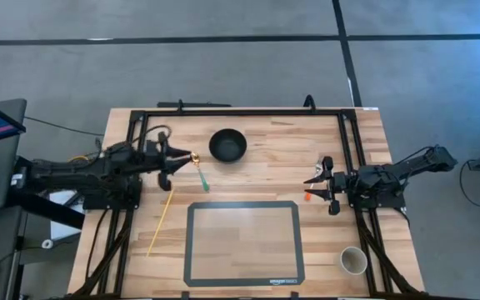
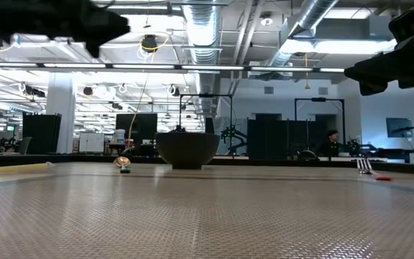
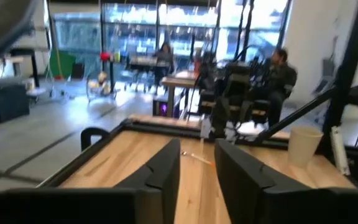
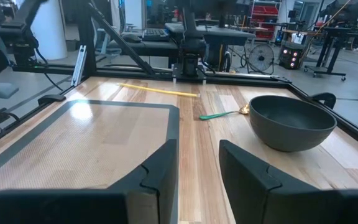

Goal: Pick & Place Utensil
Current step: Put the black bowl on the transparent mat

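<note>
A spoon with a green handle and gold bowl (image 1: 198,172) lies flat on the wood left of the black bowl (image 1: 227,146); the right wrist view shows the spoon (image 4: 220,114) beside the bowl (image 4: 291,121). A utensil with a pale head and orange handle (image 1: 309,188) lies near the table's right side and also shows in the low view (image 2: 371,169). My left gripper (image 1: 176,162) is open and raised, just left of the spoon's bowl end. My right gripper (image 1: 320,182) is open and raised over the orange-handled utensil. Both wrist views show the fingers apart with nothing between them.
A dark-framed mat (image 1: 242,243) lies at the near middle. A thin yellow stick (image 1: 161,221) lies slanted left of the mat. A pale cup (image 1: 354,261) stands at the near right corner. Black rails run along the table's left, far and right edges. People show in the room beyond.
</note>
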`<state>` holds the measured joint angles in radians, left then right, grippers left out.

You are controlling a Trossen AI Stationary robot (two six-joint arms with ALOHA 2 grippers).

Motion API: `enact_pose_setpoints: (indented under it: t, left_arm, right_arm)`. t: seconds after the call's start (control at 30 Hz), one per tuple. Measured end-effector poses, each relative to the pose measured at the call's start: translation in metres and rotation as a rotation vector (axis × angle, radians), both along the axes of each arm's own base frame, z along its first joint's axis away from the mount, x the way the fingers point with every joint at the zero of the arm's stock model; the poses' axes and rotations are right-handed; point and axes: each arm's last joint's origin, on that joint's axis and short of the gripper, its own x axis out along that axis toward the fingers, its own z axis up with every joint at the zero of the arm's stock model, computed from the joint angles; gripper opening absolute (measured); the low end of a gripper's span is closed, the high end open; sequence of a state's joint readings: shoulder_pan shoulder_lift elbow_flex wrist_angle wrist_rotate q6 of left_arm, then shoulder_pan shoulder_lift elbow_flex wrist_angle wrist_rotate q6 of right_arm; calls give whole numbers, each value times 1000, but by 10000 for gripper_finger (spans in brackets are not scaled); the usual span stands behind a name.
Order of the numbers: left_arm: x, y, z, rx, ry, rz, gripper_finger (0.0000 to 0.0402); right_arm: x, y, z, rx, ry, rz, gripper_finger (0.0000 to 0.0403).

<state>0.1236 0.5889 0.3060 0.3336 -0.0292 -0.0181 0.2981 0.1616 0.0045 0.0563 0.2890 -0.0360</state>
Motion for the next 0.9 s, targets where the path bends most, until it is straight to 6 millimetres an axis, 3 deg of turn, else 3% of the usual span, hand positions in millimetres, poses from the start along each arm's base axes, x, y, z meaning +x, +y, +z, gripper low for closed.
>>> enact_pose_setpoints:
  t: [0.17, 0.4, 0.6, 0.9]
  left_arm:
    - [45, 12, 4, 12, 229, 19, 142]
    - [96, 33, -38, 2, 506, 53, 150]
    - [114, 42, -75, 53, 637, 66, 141]
    - [121, 44, -91, 53, 681, 63, 135]
  right_arm:
    - [0, 0, 0, 0, 0, 0, 113]
    - [0, 0, 0, -38, -1, 4, 113]
    - [0, 0, 0, -33, -3, 3, 113]
    - [0, 0, 0, -32, -3, 3, 113]
